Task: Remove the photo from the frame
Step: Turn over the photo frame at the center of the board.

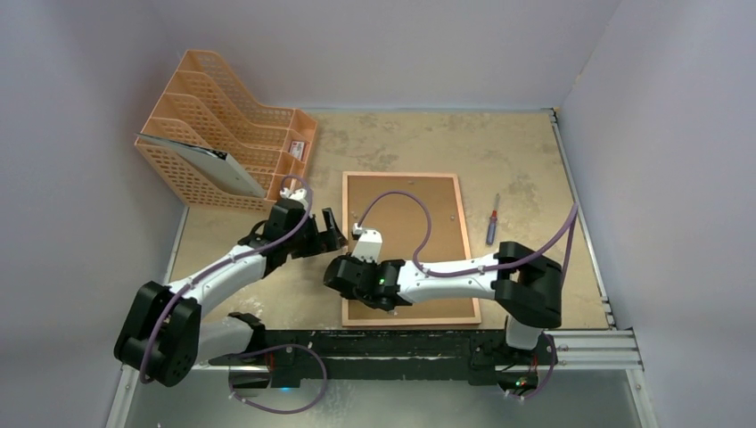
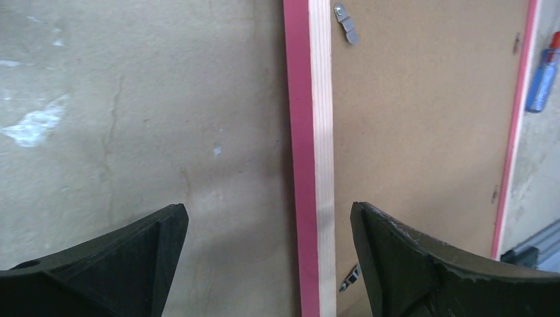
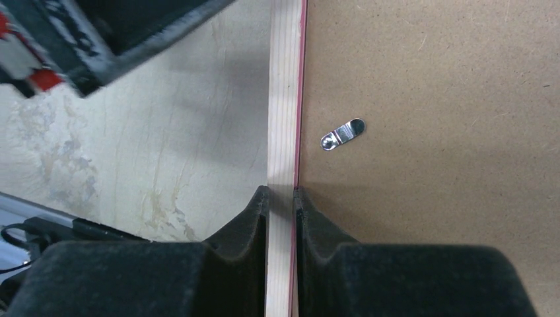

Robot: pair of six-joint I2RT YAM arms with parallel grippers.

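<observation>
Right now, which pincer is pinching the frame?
The right pincer, shut on the frame edge rail; the left pincer stands wide open, gripping nothing.

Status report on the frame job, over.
Right gripper shut on the frame rail. Left gripper open alongside. Frame face down, photo hidden. Backing board in place.

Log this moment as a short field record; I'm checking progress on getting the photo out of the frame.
frame: flat on the table, back side up
backing board: seated in the frame
clip: on the board, near the gripped rail
photo: not visible
right jaws: shut on the frame's rail, one finger each side
left jaws: open, holding nothing, by the same rail
screwdriver: on the table, apart from the frame
file rack: back left corner
</observation>
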